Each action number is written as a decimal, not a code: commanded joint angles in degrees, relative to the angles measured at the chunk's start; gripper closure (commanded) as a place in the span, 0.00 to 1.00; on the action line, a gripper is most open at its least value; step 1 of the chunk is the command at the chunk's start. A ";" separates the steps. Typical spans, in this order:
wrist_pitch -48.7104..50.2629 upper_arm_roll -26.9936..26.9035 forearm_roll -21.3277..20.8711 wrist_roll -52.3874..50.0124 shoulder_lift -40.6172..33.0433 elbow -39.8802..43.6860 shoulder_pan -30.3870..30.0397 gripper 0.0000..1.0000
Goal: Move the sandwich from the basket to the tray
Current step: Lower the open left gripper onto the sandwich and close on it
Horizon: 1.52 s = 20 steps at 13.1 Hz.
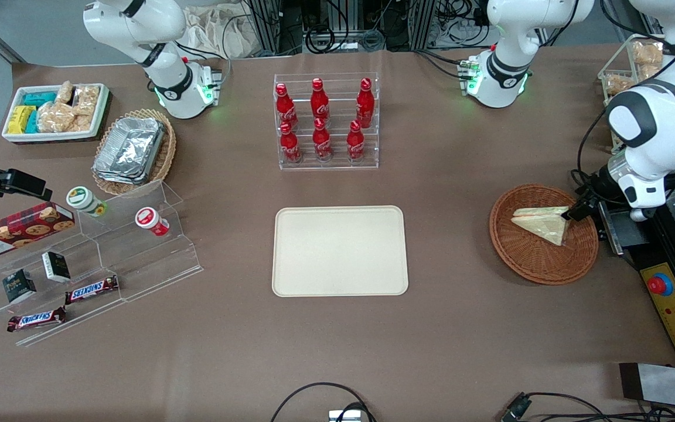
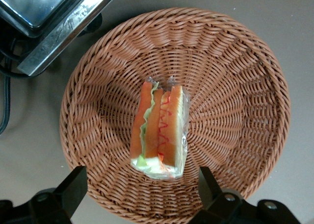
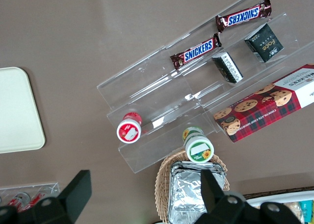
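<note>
— Your tray point(image 1: 340, 251) lies nearest the front camera. Where's the sandwich point(image 2: 159, 135)?
— You'll find it lying in the basket point(image 2: 235, 87), cut edge up.
— And your gripper point(image 2: 142, 192)?
— Hovering above the sandwich, fingers point(image 2: 73, 185) spread apart, touching nothing.

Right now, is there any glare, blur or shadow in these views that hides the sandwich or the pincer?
Front view: even light, the sandwich in the basket is sharp, and the arm's shadow falls beside it. Left wrist view: filling crisp, slight sheen on the wrap, and the open pincer has dark, soft-edged fingers above the sandwich. The tray shows no glare.
</note>
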<state>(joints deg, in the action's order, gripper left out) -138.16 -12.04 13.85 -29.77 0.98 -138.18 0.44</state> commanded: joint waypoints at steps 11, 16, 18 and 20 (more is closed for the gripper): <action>-11.77 0.88 8.03 -0.47 6.66 -2.10 2.80 0.00; -13.71 0.88 9.35 -0.47 8.33 -2.01 3.69 0.07; -13.62 0.97 9.35 -0.30 8.68 -1.92 3.69 0.52; -13.62 0.97 9.35 -0.21 8.86 -1.92 4.57 0.83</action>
<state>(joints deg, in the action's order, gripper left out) -150.61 -10.86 22.38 -29.80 9.56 -139.88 3.66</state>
